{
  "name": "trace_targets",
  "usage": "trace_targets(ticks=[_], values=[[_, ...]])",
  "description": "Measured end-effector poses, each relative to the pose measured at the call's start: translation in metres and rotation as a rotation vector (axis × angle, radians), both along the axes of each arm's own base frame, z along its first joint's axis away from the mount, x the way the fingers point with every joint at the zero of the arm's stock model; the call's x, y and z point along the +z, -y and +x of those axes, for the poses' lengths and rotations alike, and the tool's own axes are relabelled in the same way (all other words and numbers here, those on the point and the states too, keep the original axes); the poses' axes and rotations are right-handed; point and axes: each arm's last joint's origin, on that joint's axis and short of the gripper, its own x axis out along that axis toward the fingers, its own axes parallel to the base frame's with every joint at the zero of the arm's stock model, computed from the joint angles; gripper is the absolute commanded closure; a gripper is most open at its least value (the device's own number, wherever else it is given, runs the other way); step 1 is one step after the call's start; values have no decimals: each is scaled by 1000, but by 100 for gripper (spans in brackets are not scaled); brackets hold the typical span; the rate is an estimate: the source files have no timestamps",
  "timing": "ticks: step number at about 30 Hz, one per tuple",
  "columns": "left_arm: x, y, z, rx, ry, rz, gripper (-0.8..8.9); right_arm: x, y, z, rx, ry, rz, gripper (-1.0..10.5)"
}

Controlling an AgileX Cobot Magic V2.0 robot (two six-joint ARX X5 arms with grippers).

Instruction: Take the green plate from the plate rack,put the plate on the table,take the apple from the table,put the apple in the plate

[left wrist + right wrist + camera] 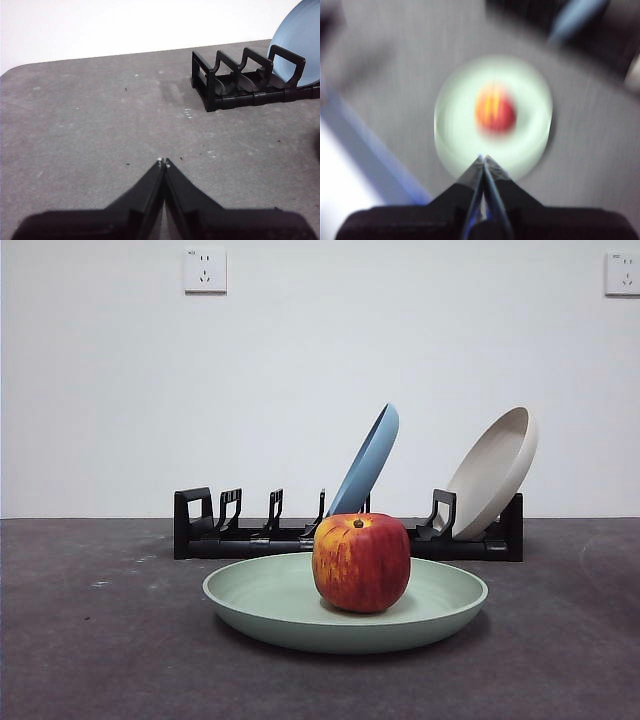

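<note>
Apple [361, 562] is sitting upright in the green plate [260, 602], which is lying flat on the table [90, 640] just before the plate rack [205, 530]. Right gripper [484, 158] is hanging above the plate, jaws pressed together, holding nothing. Left gripper [163, 161] is hovering over bare table, jaws likewise closed and empty.

Blurred apple [495, 112], green plate [492, 117]

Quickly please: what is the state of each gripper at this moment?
Left gripper: closed, holding nothing, above the table.
Right gripper: closed, holding nothing.
</note>
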Motion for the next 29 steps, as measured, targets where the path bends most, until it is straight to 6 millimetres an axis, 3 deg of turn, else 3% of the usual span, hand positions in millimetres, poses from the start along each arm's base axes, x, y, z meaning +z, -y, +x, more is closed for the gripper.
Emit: trace_targets(ticks=[3,5,10,15,23,29], values=[[0,0,0,0,0,0,817,3,15,1,-18,143,126,946],[0,0,0,0,0,0,817,-5,25,1,-84,205,143,946],[0,0,0,0,0,0,817,-45,44,-2,-235,327,154,946],[0,0,0,0,0,0,817,-98,53,-8,-335,423,153,946],[0,0,0,0,0,0,817,-164,57,-13,-476,381,170,946],[0,0,0,0,0,0,817,-178,57,-15,-484,358,182,946]])
